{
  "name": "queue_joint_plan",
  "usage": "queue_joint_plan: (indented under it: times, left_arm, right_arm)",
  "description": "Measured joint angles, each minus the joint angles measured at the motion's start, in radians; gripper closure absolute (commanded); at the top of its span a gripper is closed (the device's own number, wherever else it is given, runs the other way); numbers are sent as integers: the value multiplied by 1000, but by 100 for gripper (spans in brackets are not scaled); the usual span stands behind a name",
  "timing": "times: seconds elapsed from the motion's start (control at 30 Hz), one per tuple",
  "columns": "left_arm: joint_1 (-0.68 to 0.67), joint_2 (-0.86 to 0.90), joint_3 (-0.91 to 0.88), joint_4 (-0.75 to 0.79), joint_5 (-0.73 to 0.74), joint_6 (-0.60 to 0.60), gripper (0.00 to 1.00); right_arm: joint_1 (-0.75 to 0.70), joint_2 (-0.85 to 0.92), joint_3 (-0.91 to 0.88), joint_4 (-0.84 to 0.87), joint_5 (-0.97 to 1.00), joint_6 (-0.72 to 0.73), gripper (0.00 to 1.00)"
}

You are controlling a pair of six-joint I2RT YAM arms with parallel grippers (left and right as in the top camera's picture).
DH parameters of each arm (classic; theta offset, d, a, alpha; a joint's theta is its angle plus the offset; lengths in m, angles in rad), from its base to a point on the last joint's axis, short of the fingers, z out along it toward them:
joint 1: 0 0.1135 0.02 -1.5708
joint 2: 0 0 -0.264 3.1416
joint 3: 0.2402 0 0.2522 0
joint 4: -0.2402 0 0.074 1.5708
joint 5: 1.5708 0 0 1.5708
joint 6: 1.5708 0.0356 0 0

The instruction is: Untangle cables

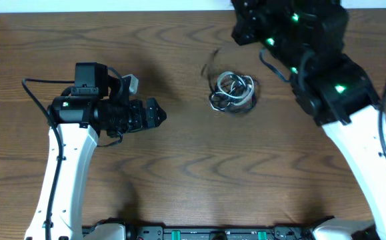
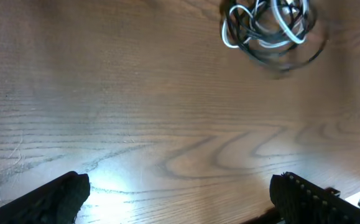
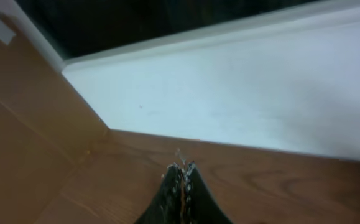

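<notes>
Wood-grain counter [image 1: 193, 190], seen from overhead. Cables [image 1: 233, 92]: black cords and one white cord balled in a single knot, right of centre, toward the far edge. Left hand [image 2: 180, 208] sits low over the counter with fingers spread wide, holding nothing, apart from the knot and pointing toward it. Right hand [image 3: 181, 174] is pressed shut near the far edge, facing a white wall [image 3: 242, 93]; nothing visibly pinched.

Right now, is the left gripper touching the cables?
Apart. Overhead shows bare table between the left gripper and the cables; the left wrist view agrees.
</notes>
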Motion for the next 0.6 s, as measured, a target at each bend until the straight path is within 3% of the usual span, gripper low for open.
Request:
queue_joint_plan:
  times: [0.17,0.23,0.4,0.5,0.6]
  left_arm:
    - [0,0,0,3,0,-1,1]
    - [0,0,0,4,0,-2,2]
    - [0,0,0,-4,0,-3,2]
    - [-1,0,0,-3,16,-2,2]
    - [-11,0,0,16,43,7,2]
  right_arm:
    - [3,37,7,-186,84,13,99]
    - [3,86,6,-210,95,17,87]
    - [3,163,-4,-238,99,32,39]
    - [2,159,-4,-251,103,37,24]
    - [-3,156,-4,-269,103,36,17]
